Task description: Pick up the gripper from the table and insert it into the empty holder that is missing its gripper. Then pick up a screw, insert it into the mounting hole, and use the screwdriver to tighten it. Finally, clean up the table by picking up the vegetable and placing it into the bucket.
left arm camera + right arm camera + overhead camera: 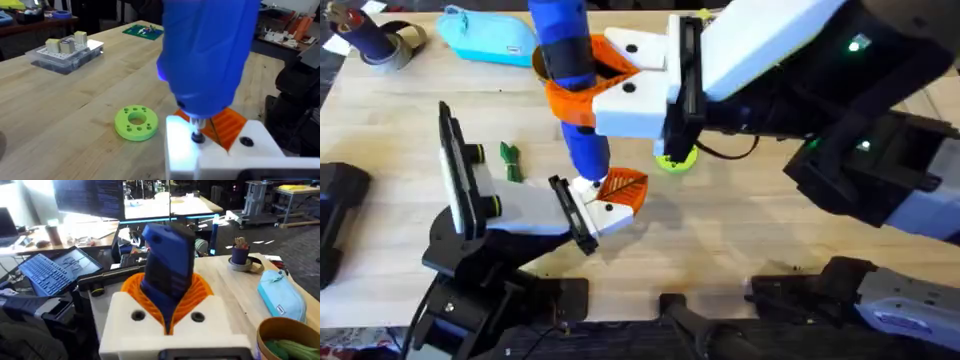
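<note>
"One arm has the tool, right?"

"Yes. The right gripper (167, 307) is clamped on the blue screwdriver (570, 60), orange pads pressed to either side of its barrel, and the tool stands nearly upright over the middle of the counter (750, 230)."

"Where is its tip?"

"Down on the small white-and-orange gripper part (615, 195). From the left wrist, the metal tip meets the top of the white block, which is lit bright there, with a dark hole just beside it and the orange ribbed finger behind."

"And that part sits where?"

"Against the flat black plate (575, 215) at the end of the holder (520, 212), whose white body runs back to a black stand at the lower left."

"The vegetable?"

"The thin dark green vegetable (510, 160) lies on the counter, just beyond the holder. The bucket (285, 335) stands behind the screwdriver, near the light blue pouch (485, 35), with something green inside. A lime disc (136, 122) lies near the holder's tip."
</note>
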`<state>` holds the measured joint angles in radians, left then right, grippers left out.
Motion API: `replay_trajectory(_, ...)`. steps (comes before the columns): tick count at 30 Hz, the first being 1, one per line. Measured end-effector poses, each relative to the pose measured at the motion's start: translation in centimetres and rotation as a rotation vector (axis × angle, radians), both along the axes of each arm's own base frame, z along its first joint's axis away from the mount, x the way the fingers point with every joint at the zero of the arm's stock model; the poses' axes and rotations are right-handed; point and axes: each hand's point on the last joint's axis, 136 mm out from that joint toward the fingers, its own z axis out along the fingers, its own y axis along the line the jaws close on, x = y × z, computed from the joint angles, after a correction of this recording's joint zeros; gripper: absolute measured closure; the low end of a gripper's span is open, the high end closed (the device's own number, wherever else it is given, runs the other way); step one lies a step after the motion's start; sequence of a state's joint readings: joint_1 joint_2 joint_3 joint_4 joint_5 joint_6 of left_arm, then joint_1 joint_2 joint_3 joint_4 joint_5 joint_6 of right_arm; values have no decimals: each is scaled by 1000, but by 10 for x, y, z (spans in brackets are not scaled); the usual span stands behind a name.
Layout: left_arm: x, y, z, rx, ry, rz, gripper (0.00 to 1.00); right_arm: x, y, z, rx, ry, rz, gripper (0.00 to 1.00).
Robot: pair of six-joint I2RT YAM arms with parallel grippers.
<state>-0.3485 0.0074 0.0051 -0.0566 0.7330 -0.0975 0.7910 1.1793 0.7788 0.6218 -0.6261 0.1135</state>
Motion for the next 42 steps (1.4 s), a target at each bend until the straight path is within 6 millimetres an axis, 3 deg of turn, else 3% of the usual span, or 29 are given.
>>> replay_trajectory(38, 0, 0, 0, 0, 1, -2, 986, 1, 1, -5, -16, 27, -1, 978)
replay_trajectory(42, 0, 0, 0, 0, 1, -3, 986, 2, -1, 1, 8, 6, -3, 978)
